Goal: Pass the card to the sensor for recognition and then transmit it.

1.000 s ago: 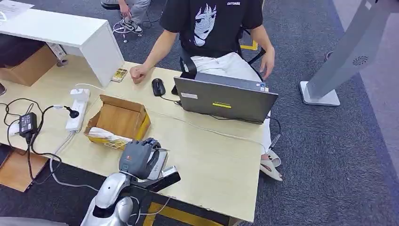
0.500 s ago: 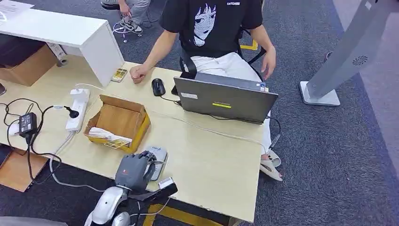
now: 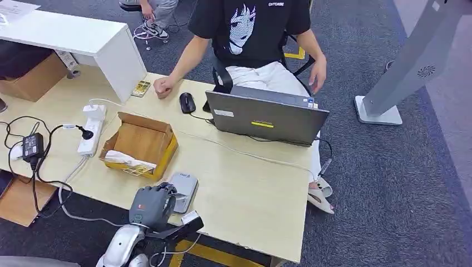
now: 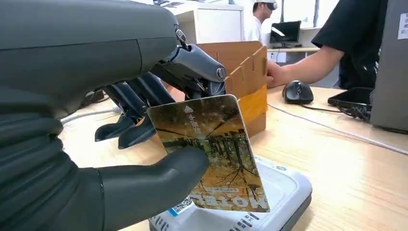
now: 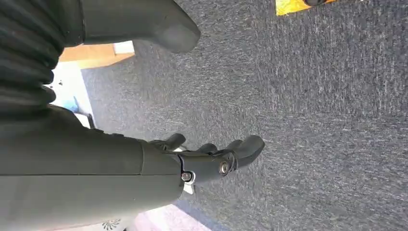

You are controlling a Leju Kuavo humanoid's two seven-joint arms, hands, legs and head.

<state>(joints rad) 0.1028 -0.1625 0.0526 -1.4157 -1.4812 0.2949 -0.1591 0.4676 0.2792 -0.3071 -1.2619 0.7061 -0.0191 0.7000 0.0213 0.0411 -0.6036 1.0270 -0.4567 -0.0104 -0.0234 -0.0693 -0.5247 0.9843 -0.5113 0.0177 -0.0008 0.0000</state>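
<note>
My left hand [image 3: 150,206] hovers at the near edge of the wooden table [image 3: 256,194], pinching a card [image 4: 211,149] printed with an autumn forest picture between thumb and fingers. The card stands tilted just over the near end of the grey-white card sensor [image 3: 183,190], also seen close below the card in the left wrist view as the sensor [image 4: 269,207]. My right hand [image 5: 207,159] hangs over dark carpet with its fingers apart and nothing in them.
An open cardboard box [image 3: 142,142] sits just behind the sensor. A power strip [image 3: 92,128] and cables lie to the left. A person [image 3: 250,33] sits across the table behind a laptop [image 3: 264,117], with a mouse [image 3: 187,102] beside it.
My left hand has drawn back toward me along the table with the card, uncovering most of the sensor it was held over a second ago.
</note>
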